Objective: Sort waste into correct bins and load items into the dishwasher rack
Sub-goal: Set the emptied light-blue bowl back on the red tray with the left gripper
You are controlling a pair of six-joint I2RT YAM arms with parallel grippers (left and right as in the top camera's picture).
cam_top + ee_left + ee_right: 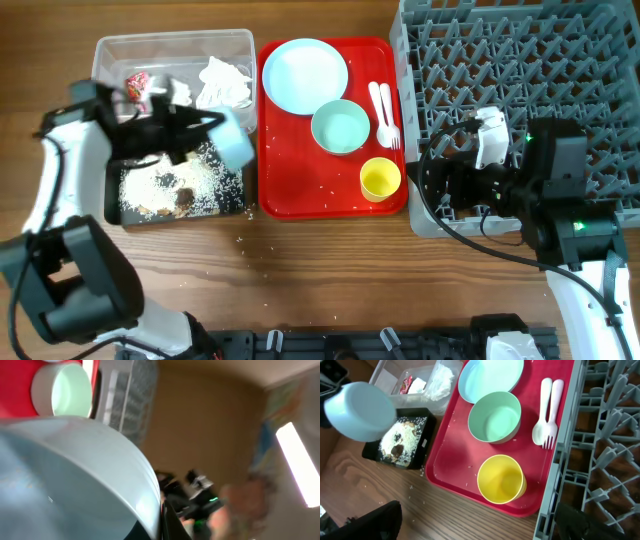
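The overhead view gives you part of the dishwasher rack (pixel 520 60) at 2 o'clock, the red tray (pixel 300 190) at centre and the clear tub (pixel 110 55) at 10 o'clock; the right wrist view shows best the light blue bowl (pixel 360 410), tipped in the air above the black tray (pixel 370 454) of food scraps (pixel 405 440); that bowl's wall fills the lower left of the left wrist view. Your left gripper (pixel 212 128) is clamped on the bowl; your right gripper (pixel 477 512) is spread wide, holding nothing, at the rack's 7 o'clock corner.

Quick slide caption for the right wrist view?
Blue bowl tilted above the black tray of scraps; yellow cup waits on the red tray.
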